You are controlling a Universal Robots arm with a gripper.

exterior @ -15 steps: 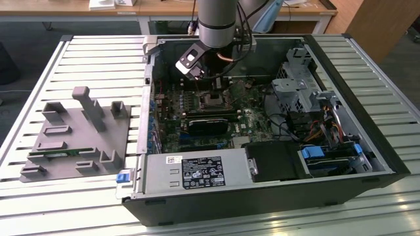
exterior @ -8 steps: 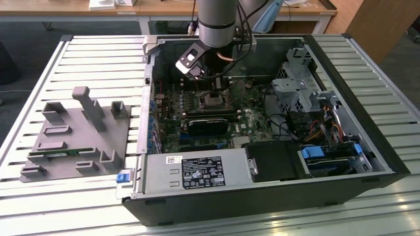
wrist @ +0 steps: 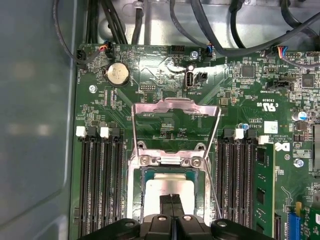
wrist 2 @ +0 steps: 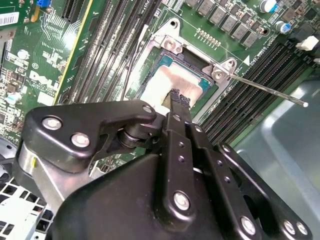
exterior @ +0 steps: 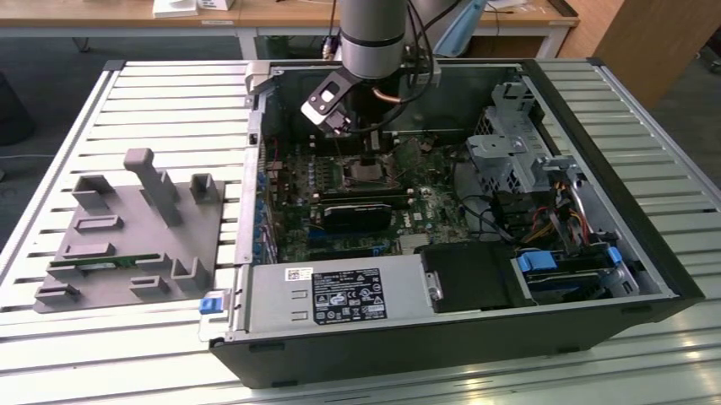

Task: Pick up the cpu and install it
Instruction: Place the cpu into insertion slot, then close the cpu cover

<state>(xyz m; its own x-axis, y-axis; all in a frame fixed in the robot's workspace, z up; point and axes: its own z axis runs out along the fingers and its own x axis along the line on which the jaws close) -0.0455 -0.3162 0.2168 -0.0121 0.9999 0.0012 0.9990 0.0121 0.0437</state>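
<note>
The cpu [wrist: 159, 189] is a silver-topped square lying flat inside the open socket [wrist: 134, 186] on the green motherboard. It also shows in the second wrist view, cpu [wrist 2: 162, 82]. My gripper [wrist: 171, 201] stands directly over it with its two black fingers pressed together. Their tips are at or just above the silver top, near its middle, gripper [wrist 2: 175, 95]. In the exterior view the gripper [exterior: 369, 156] reaches down into the computer case over the socket [exterior: 367, 174]. The fingers hide part of the chip.
The socket's metal load plate [wrist: 175, 116] is flipped up, and its thin lever [wrist 2: 270, 91] sticks out sideways. Memory slots [wrist: 97, 185] flank the socket. A grey tray [exterior: 124, 228] with a green memory stick [exterior: 96, 264] lies outside the case at the exterior view's left. Cables [exterior: 507, 224] and a drive cage [exterior: 512, 143] crowd the right.
</note>
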